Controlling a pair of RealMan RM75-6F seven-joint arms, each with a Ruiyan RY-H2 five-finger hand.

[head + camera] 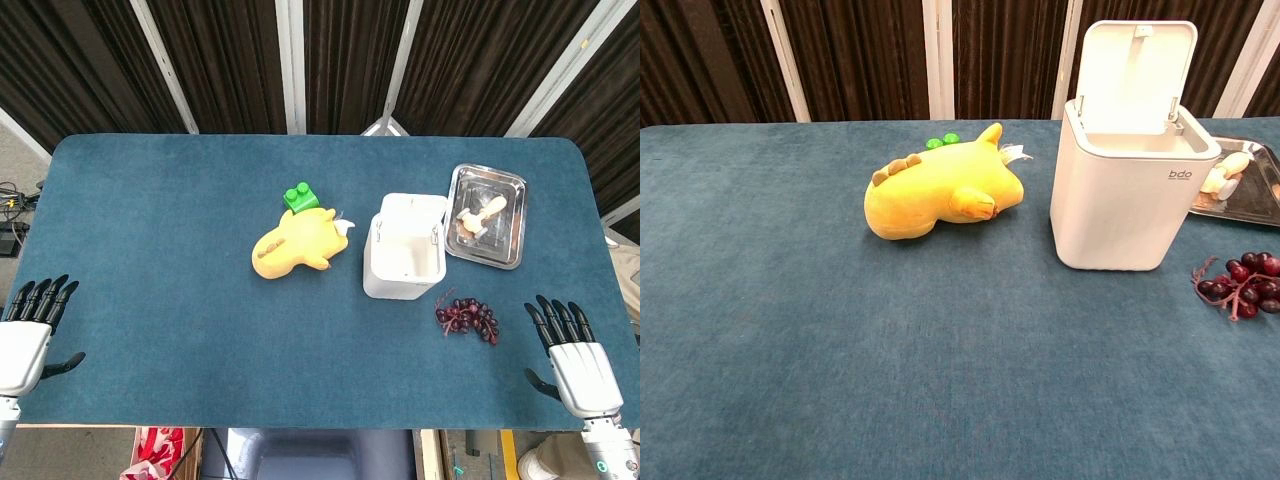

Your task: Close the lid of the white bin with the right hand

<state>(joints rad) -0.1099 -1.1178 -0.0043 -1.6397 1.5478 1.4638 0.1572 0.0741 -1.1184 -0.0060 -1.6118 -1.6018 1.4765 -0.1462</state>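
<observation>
Here the blue felt-covered table (pixel 180 300) carries a white plastic bin (pixel 403 262) right of centre, its hinged lid (pixel 1137 75) standing upright. At the table's near right corner, the right robot hand (pixel 575 355) hovers above the top, fingers spread, holding nothing, well apart from the bin.

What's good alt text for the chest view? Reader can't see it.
A white bin stands on a blue table with its lid raised upright. A yellow plush toy lies to its left, a bunch of dark grapes to its right, and a metal tray sits behind the grapes. No hand shows.
</observation>
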